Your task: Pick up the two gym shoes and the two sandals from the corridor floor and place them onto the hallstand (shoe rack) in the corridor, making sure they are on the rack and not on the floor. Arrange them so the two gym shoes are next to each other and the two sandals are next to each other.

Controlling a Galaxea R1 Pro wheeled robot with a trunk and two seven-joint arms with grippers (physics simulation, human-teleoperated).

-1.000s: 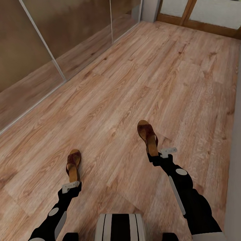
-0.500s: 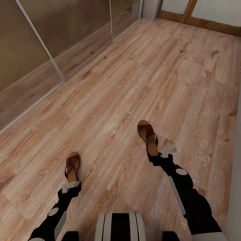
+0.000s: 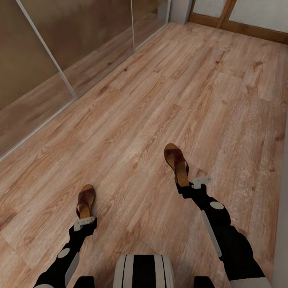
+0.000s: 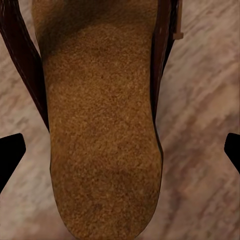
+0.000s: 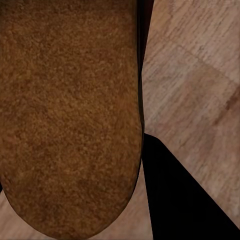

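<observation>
Two brown sandals are over the corridor floor [image 3: 160,92] of light wood planks. The left sandal [image 3: 85,200] [image 4: 100,125] has its heel toward my left gripper [image 3: 85,221], which is open; its black fingertips [image 4: 11,152] stand well clear of both sides of the tan insole. Whether this sandal rests on the floor I cannot tell. My right gripper [image 3: 185,187] is shut on the heel of the right sandal [image 3: 176,160] [image 5: 70,110], with one finger [image 5: 172,195] against its edge. The gym shoes and the hallstand are out of view.
Tall brown glossy sliding panels [image 3: 48,48] with metal rails line the left side. A wood-framed door [image 3: 240,24] closes the far end. A pale wall edge [image 3: 283,192] runs along the right. My trunk [image 3: 144,272] shows at the near edge.
The left sandal has slid a little closer to my left gripper and looks shorter. The right sandal and both arms keep their places. The view has shifted slightly.
</observation>
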